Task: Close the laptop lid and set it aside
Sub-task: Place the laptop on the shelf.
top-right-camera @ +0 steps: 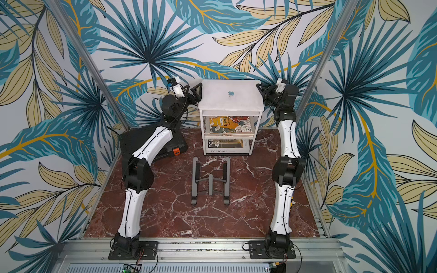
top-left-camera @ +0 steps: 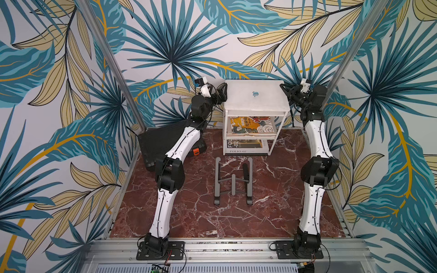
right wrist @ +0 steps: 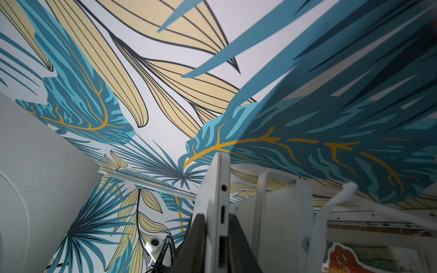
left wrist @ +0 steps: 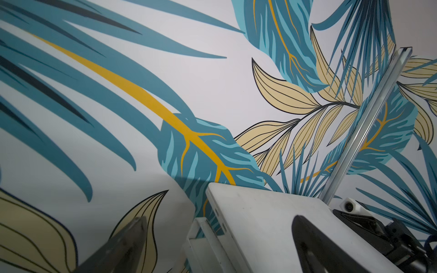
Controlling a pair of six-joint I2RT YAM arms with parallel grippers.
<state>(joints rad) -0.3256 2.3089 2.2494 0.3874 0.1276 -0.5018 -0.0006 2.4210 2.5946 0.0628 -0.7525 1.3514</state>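
Pinching the thin silver laptop (top-left-camera: 243,95), right end effector (top-left-camera: 285,88) could tip it off the white rack (top-left-camera: 256,111); left end effector (top-left-camera: 221,93) spread.

The left arm (top-left-camera: 179,144) is partly covering the black case (top-left-camera: 151,139) beside the white shelf rack (top-left-camera: 256,111); the right gripper (top-left-camera: 285,89) is hiding the laptop (top-left-camera: 255,94)'s edge.

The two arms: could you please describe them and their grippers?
The left arm and right arm have white curved shells, black joints and thin black cables. The left gripper and right gripper have black triangular fingers and white camera housings.
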